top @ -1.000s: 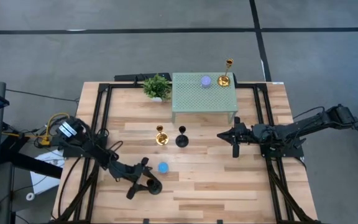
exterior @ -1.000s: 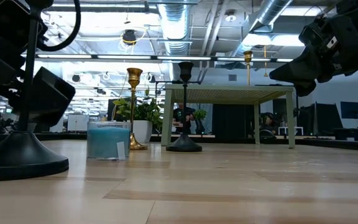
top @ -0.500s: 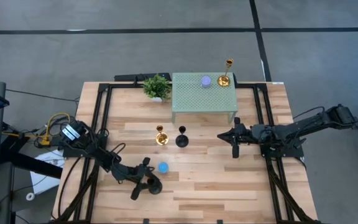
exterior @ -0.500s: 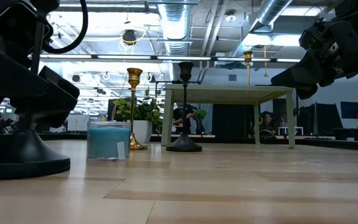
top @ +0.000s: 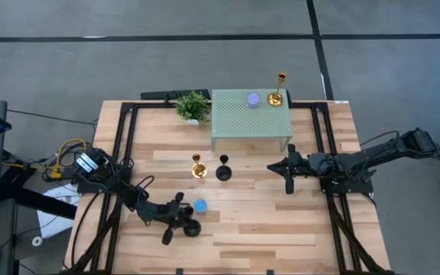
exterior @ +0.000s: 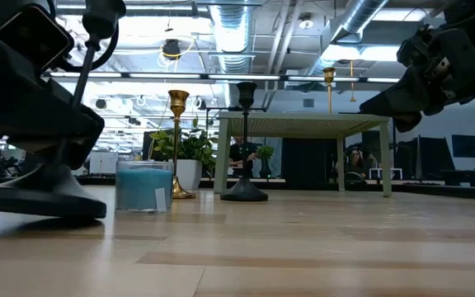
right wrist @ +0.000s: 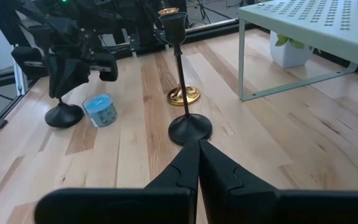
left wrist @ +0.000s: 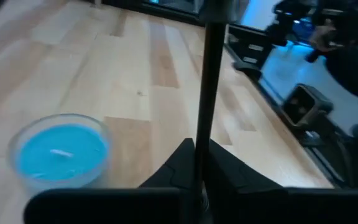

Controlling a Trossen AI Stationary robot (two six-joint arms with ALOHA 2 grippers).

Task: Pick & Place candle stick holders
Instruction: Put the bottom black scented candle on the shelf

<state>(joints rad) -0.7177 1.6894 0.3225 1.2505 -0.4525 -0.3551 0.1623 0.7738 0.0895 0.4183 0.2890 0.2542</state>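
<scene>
While clamping the black holder [top: 190, 227], left gripper [top: 176, 220] low

My left arm reaches low across the near left part of the table, its wrist nearly level as the left gripper [top: 177, 220] sits close over the wood, and my left fingers [left wrist: 179, 163] are pinched together around the thin dark stem of a black candle stick holder [left wrist: 209, 74], which leans tilted in the low view. My right arm stretches in from the right edge, nearly level above the table's middle, and waits there with the right gripper [top: 287, 183] pressed fully together and holding nothing.
</scene>
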